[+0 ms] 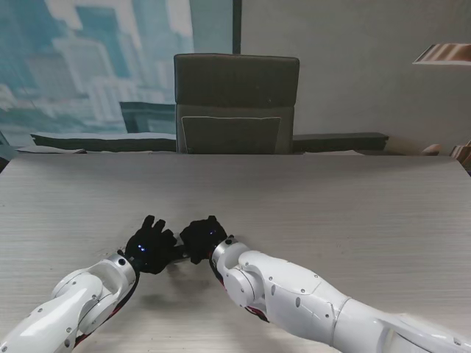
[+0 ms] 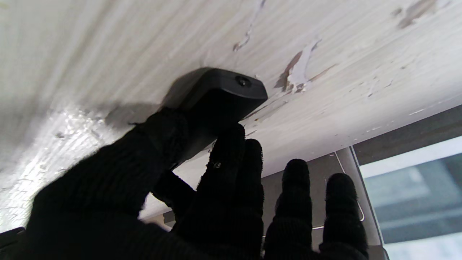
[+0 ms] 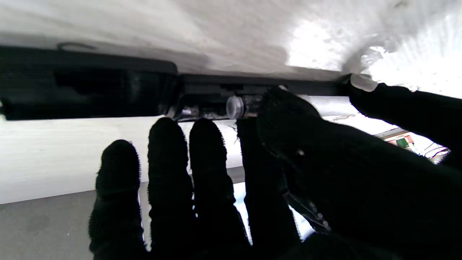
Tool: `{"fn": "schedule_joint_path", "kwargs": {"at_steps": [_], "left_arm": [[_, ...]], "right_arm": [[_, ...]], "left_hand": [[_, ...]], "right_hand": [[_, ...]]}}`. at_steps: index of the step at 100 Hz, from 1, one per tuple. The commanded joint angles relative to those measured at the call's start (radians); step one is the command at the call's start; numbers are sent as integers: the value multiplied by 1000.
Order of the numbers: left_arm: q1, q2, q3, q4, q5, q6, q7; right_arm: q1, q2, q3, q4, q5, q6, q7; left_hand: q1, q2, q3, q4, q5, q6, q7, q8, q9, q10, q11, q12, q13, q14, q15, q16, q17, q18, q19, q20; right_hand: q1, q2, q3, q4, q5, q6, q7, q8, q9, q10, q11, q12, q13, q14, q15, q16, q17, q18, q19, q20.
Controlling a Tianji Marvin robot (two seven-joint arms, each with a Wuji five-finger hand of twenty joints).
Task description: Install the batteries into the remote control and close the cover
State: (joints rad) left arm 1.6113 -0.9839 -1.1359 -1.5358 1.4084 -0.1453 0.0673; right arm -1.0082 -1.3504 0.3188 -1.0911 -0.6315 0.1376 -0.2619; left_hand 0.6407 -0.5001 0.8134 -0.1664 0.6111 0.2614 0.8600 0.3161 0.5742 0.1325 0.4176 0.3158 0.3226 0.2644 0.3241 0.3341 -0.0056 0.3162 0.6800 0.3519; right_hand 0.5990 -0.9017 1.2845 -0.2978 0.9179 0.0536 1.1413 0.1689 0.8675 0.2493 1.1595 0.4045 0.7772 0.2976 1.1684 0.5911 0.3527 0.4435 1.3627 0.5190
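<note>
on the left of the stand's view, the left hand (image 1: 152, 246) in its black knit glove rests low on the pale wood-grain table (image 1: 316, 206), near my edge and a little left of the middle. its wrist view shows the thumb and the nearest fingers (image 2: 231, 151) closed around one end of the remote control (image 2: 220, 94), a dark matte slab with rounded corners and a small round window set into its end face; that end lies on or just over the table, and the other two fingers stand straight and apart, touching nothing.

just beside it to the right, the right hand (image 1: 204, 235), gloved the same way, sits close enough that the two nearly meet. the remote is barely visible between them from above, only a dark sliver. the right wrist view shows its long black body (image 3: 90, 90) lying flat along the table, with an open recess partway along it where metal contacts and the pale round end of a battery (image 3: 234, 107) show. the right thumb presses at that recess, on or right beside the battery; the four fingers (image 3: 169, 155) are stretched out loosely side by side and grip nothing.

farther from me, past the table's far edge, a dark grey chair (image 1: 235, 103) stands facing the table.
</note>
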Motion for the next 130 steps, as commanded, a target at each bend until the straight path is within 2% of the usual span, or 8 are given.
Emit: {"fn": "schedule_joint_path", "kwargs": {"at_steps": [1, 16, 25, 37, 64, 76, 93, 130], "left_arm": [[21, 4, 8, 36, 3, -1, -35], [20, 4, 9, 36, 2, -2, -36], [19, 4, 10, 37, -1, -3, -37], [19, 4, 9, 37, -2, -4, -36], [19, 4, 9, 38, -3, -4, -36], [19, 4, 10, 38, -4, -4, -37], [19, 4, 10, 37, -3, -4, -40], [19, 4, 10, 37, -4, -4, -42]], "right_arm": [[-5, 1, -7, 14, -6, -3, 17], [0, 4, -12, 19, -19, -4, 15], [0, 6, -11, 21, -28, -7, 5], [0, 8, -9, 19, -33, -12, 0], [-3, 6, -2, 19, -34, -24, -18], [-5, 5, 2, 19, -35, -34, -30], [-2, 2, 1, 26, -34, -50, -38], [2, 2, -1, 29, -35, -63, -38]], "left_hand": [[156, -32, -9, 44, 67, -310, 174, 70, -11, -20, 15, 21, -3, -19, 12, -9, -11, 3, 19, 3], [156, -32, -9, 44, 66, -308, 174, 69, -11, -20, 16, 22, -3, -18, 12, -9, -12, 3, 20, 4], [156, -32, -8, 45, 66, -308, 176, 71, -11, -18, 16, 22, -3, -18, 12, -9, -11, 3, 20, 4], [156, -31, -8, 45, 65, -308, 178, 72, -12, -20, 16, 22, -4, -18, 12, -9, -11, 2, 20, 4], [156, -31, -7, 44, 63, -308, 179, 71, -13, -18, 16, 22, -5, -19, 12, -9, -11, 3, 21, 4], [156, -31, -8, 44, 63, -309, 179, 71, -13, -19, 16, 22, -5, -18, 12, -9, -11, 3, 21, 4], [155, -31, -7, 45, 64, -310, 179, 71, -13, -19, 16, 22, -4, -18, 13, -9, -11, 3, 21, 4], [156, -31, -7, 45, 63, -308, 179, 71, -14, -19, 15, 21, -5, -18, 12, -9, -11, 2, 21, 5]], "right_hand": [[17, 27, 13, 7, -2, -49, 43, 5, -18, -11, 40, 15, -10, -26, 18, 17, -6, -31, 37, 23], [-21, 21, 1, 11, -24, -75, 76, 12, -32, -26, 59, 27, -12, -41, 25, 21, -2, -39, 41, 26], [-31, -1, -3, 15, -84, -105, 121, 35, -53, -32, 67, 42, -13, -53, 31, 25, 0, -45, 43, 29], [-48, -37, -2, 9, -144, -111, 156, 42, -76, -33, 71, 63, -25, -60, 31, 27, -3, -51, 42, 29], [-65, -31, -12, 11, -209, -121, 194, 42, -102, -35, 66, 105, -36, -69, 32, 31, -7, -57, 43, 30], [-62, -21, -16, 10, -226, -152, 229, 59, -109, -44, 69, 119, -37, -77, 35, 33, -8, -60, 42, 30], [-46, 4, -14, 8, -223, -187, 268, 78, -102, -47, 67, 106, -33, -81, 37, 34, -8, -61, 42, 30], [-51, 86, -49, 6, -93, -159, 185, 23, -55, -41, 48, 72, -12, -60, 26, 27, -4, -46, 35, 26]]}}
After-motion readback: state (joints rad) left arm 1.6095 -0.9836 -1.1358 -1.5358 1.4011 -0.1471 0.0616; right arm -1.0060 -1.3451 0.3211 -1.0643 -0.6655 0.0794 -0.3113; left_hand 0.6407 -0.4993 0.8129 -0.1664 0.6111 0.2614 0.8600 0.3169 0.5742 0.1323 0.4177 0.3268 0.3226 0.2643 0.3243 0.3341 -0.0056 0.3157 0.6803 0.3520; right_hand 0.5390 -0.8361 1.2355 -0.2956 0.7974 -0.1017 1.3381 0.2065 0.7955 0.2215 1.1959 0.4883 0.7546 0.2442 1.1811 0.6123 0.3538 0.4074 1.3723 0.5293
